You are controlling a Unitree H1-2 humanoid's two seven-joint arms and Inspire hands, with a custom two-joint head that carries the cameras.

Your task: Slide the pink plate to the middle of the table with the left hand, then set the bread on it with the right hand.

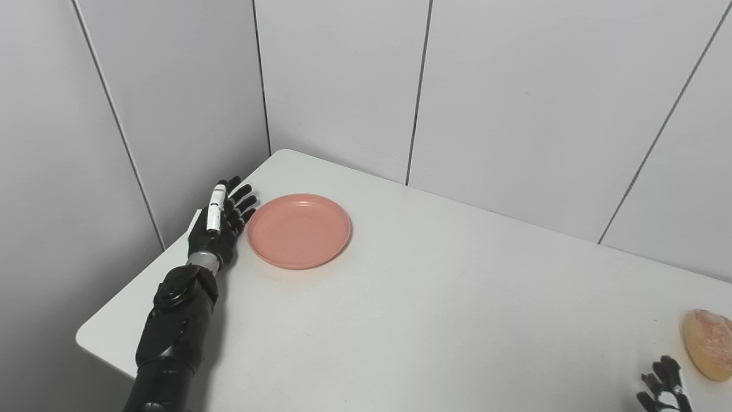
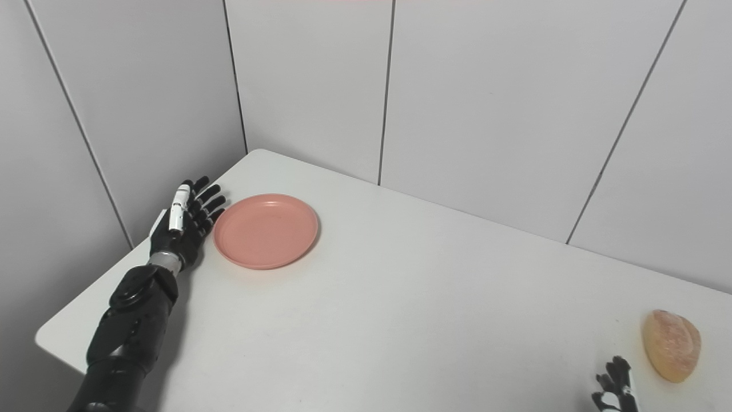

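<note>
- Near the table's (image 1: 457,297) left edge, toward the far left corner, we see our left hand (image 1: 220,226) spread flat with fingers apart, holding nothing, set edge-on just beside the pink plate (image 1: 298,230). Whether the fingertips actually touch the rim we cannot tell.
- The pink plate sits empty close to that far left corner, well away from the table's middle, so we judge the slide as not yet done.
- Risk here: if we push on the rim too high or at an angle, the shallow plate could tip, spin or ride under our fingers instead of travelling. A push aimed badly could send it toward the far edge by the wall panels (image 1: 343,80) rather than the middle.
- Further risk: too strong a shove may carry the plate past the middle, leaving the bread an awkward reach.
- At the near right corner, our right hand (image 2: 615,389) shows only its fingertips above the bottom of the view; they look apart, but we cannot tell its state for certain.
- The bread roll (image 2: 670,345) lies just beside that hand near the right edge, untouched. In the left eye view it is cut off by the frame; its underside is hidden.
</note>
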